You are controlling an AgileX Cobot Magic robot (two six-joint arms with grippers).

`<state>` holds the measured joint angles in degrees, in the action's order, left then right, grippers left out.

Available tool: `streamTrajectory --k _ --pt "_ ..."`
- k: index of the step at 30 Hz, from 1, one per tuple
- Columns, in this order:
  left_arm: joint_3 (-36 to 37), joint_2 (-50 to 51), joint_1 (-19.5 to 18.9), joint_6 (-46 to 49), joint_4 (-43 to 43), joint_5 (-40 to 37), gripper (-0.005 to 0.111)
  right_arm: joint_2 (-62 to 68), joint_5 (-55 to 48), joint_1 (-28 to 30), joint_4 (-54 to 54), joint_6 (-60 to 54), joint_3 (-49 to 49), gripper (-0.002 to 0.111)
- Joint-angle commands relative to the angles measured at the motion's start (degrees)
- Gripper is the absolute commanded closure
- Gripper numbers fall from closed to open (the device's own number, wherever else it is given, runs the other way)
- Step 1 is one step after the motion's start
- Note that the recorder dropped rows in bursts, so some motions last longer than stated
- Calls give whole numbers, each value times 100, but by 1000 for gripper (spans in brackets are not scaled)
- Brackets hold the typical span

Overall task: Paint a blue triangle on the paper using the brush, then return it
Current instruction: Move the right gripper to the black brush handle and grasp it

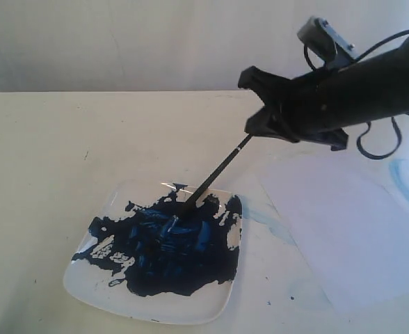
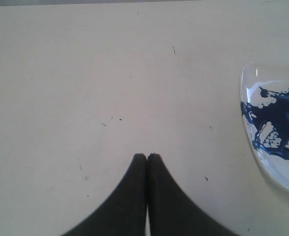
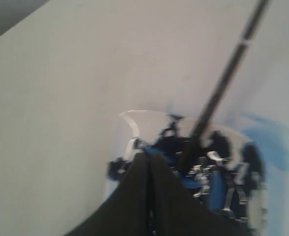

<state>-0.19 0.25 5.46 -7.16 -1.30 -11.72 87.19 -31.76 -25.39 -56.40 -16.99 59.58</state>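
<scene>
My right gripper [image 1: 254,129] hangs above the far edge of the white square plate [image 1: 86,282], shut on nothing beside the upper end of the brush [image 1: 215,174]. The brush slants down, and its tip sits in the dark blue paint on the plate. In the blurred right wrist view the fingers [image 3: 148,156] are pressed together, and the brush [image 3: 223,78] runs beside them toward the plate [image 3: 130,118]. The paper [image 1: 350,229] lies flat to the right of the plate. No blue triangle shows on it. My left gripper [image 2: 147,156] is shut on nothing over bare table, out of the exterior view.
A faint light-blue smear [image 1: 407,179] marks the table at the paper's far right, and another [image 1: 268,217] lies between plate and paper. The plate's rim [image 2: 282,172] shows at the edge of the left wrist view. A wall backs the table.
</scene>
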Motion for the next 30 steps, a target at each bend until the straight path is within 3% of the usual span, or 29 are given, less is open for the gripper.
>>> streamTrajectory --k 1,6,12,17,23,30 --pt "19 -25 53 -41 38 17 107 369 -1081 520 -1947 -1720 229 108" --pt "19 -25 53 -41 38 17 107 638 -966 539 -1815 -1329 71 108" --pt "19 -25 53 -41 38 17 107 1159 -492 540 -2383 -974 -9 107" --pt "19 -25 63 -41 38 17 107 1572 -272 382 -2600 -986 -9 91" --pt "19 -25 63 -41 38 17 107 1897 309 129 -2714 -975 -9 60" --pt "19 -25 63 -41 38 17 107 2172 723 117 -3130 -975 48 55"
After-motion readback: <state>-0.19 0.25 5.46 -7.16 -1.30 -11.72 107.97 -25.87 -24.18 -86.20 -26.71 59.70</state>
